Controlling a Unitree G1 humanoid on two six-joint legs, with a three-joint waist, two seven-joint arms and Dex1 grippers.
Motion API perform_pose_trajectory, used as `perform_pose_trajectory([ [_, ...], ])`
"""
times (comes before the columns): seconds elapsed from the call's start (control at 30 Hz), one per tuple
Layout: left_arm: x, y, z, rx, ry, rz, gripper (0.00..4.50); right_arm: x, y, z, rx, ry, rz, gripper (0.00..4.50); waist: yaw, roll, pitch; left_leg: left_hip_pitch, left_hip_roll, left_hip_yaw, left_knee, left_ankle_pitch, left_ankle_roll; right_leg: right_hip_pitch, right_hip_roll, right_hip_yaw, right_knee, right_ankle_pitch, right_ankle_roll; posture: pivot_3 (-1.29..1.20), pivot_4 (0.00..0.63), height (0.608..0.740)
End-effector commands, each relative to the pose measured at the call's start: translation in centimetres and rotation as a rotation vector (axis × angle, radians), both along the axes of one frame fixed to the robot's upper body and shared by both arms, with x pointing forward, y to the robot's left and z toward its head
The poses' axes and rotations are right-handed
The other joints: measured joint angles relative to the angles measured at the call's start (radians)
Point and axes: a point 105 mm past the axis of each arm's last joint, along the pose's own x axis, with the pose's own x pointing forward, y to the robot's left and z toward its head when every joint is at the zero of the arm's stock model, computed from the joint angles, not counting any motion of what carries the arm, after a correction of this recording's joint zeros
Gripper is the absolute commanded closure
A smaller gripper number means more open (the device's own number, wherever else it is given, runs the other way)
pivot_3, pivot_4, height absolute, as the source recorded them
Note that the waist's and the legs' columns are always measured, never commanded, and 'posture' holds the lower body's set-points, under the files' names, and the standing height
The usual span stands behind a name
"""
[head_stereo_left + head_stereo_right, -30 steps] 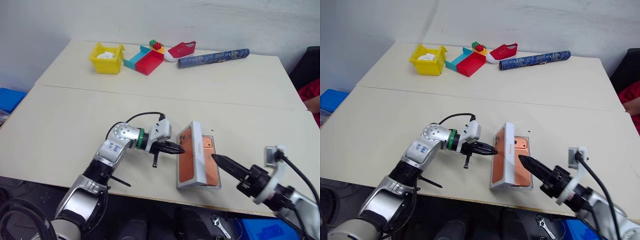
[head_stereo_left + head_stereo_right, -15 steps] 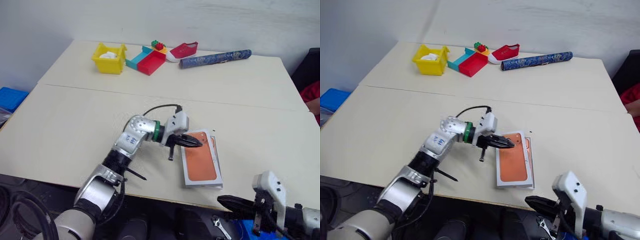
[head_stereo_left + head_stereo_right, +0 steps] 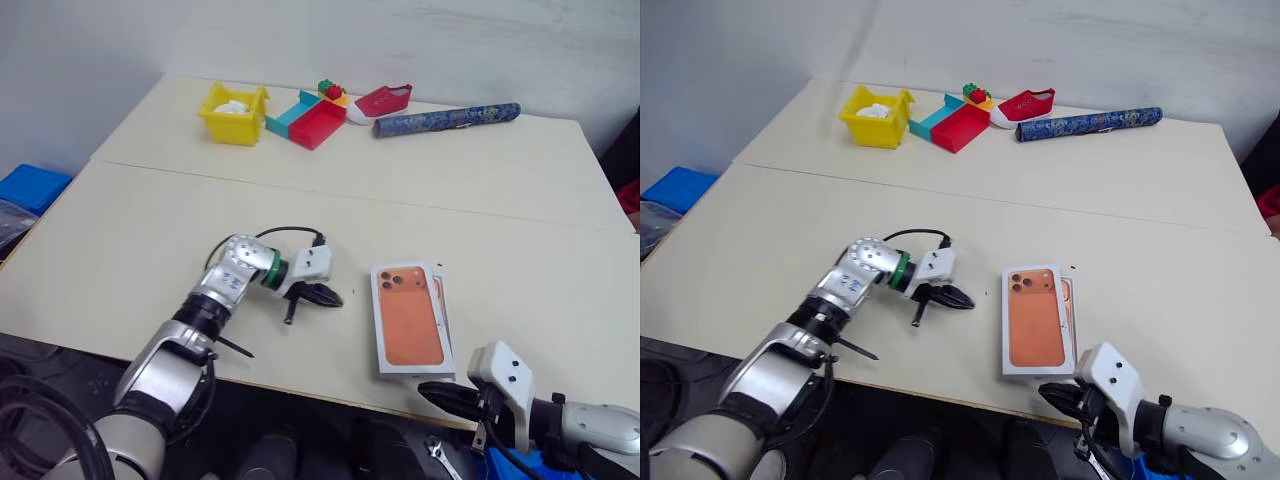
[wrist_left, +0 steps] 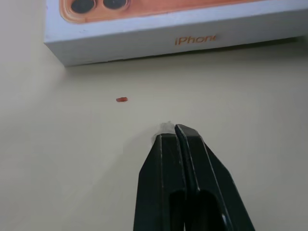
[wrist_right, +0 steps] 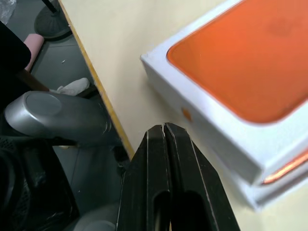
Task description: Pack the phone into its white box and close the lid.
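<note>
Lowered from its tilt a second ago, the lid (image 3: 407, 315) now lies flat over the white box (image 5: 269, 185), hiding most of the phone inside, near the table's (image 3: 150, 230) front edge. Both the left gripper (image 3: 330, 296) and the right gripper (image 3: 432, 391) have pulled clear, fully closed and empty.

Bright, even indoor light, soft short shadows, slight blur in the wrist close-ups.

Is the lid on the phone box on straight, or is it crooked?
A bit crooked. The lid sits on the white box shifted sideways, so an orange strip of the phone shows along the lid's right edge. Both grippers are off it.
</note>
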Motion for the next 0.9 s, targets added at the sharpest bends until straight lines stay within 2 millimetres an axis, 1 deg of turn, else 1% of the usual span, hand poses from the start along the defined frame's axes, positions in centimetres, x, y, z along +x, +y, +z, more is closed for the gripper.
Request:
perform_pose_trajectory([
  [0.03, 0.9, -1.3, 0.6, -0.010, -0.055, 0.003, 4.50, -0.1, 0.3, 0.0, 0.004, -0.004, 0.005, 4.47, -0.002, 0.000, 0.000, 0.000, 0.000, 0.001, 0.000, 0.000, 0.001, 0.000, 0.000, 0.000, 0.000, 0.000, 0.000, 0.00, 0.150, 0.740],
  [0.13, 1.0, -2.8, 0.7, -0.028, -0.067, -0.015, 4.50, -0.3, 0.4, 0.1, 0.009, 0.002, 0.005, 4.47, -0.005, 0.000, 0.000, 0.000, 0.000, 0.002, 0.001, -0.001, 0.001, 0.000, 0.000, 0.000, 0.001, 0.000, 0.001, 0.00, 0.150, 0.740],
  [0.27, 0.9, -4.1, 1.2, -0.056, -0.072, -0.038, 4.50, -0.8, 0.6, 0.2, 0.024, 0.015, 0.012, 4.47, -0.007, 0.000, 0.000, 0.001, 0.000, 0.002, 0.001, -0.001, 0.001, 0.000, 0.000, 0.001, 0.001, 0.000, 0.001, 0.00, 0.150, 0.740],
  [0.33, 0.7, -4.9, 1.6, -0.077, -0.078, -0.056, 4.50, -1.0, 0.7, 0.3, 0.031, 0.018, 0.011, 4.47, -0.008, 0.000, 0.000, 0.001, 0.001, 0.003, 0.001, -0.001, 0.001, 0.000, 0.001, 0.001, 0.002, 0.000, 0.001, 0.00, 0.150, 0.740],
  [0.4, 0.6, -5.2, 1.8, -0.088, -0.081, -0.066, 4.50, -1.0, 0.7, 0.3, 0.033, 0.019, 0.009, 4.47, -0.008, 0.000, 0.000, 0.001, 0.000, 0.003, 0.001, -0.001, 0.001, 0.000, 0.000, 0.001, 0.002, 0.001, 0.001, 0.00, 0.150, 0.740],
  [0.5, -0.2, -6.2, 2.4, -0.126, -0.072, -0.112, 4.50, -1.0, 0.6, 0.2, 0.032, 0.016, -0.010, 4.47, -0.007, 0.000, 0.000, 0.001, 0.000, 0.003, 0.002, -0.001, 0.001, 0.000, 0.000, 0.001, 0.002, 0.001, 0.001, 0.00, 0.150, 0.740],
  [0.63, -0.6, -5.8, 2.4, -0.122, -0.072, -0.140, 4.50, -0.7, 0.2, 0.4, 0.037, 0.007, -0.036, 4.47, -0.007, 0.000, 0.000, 0.001, 0.000, 0.003, 0.002, -0.001, 0.001, 0.000, 0.000, 0.001, 0.002, 0.001, 0.001, 0.00, 0.150, 0.740],
  [0.77, -0.5, -4.3, 2.7, -0.111, -0.079, -0.138, 4.50, -0.5, 0.0, 1.7, 0.109, -0.011, -0.057, 4.47, -0.010, 0.000, 0.000, 0.001, 0.001, 0.003, 0.002, -0.001, 0.002, 0.000, 0.001, 0.002, 0.002, 0.001, 0.001, 0.00, 0.150, 0.740],
  [0.83, -0.8, -3.8, 3.5, -0.141, -0.031, -0.147, 4.50, 0.0, -0.2, 2.6, 0.149, -0.035, -0.082, 4.47, -0.014, 0.000, 0.000, 0.001, 0.001, 0.003, 0.002, -0.001, 0.002, 0.000, 0.001, 0.003, 0.003, 0.001, 0.001, 0.00, 0.150, 0.740],
  [0.9, -1.5, -3.9, 4.5, -0.189, 0.047, -0.169, 4.50, 0.7, -0.7, 3.1, 0.175, -0.056, -0.127, 4.47, -0.015, 0.000, 0.000, 0.001, 0.001, 0.003, 0.002, -0.001, 0.001, 0.000, 0.001, 0.004, 0.004, 0.001, 0.001, 0.00, 0.150, 0.740],
])
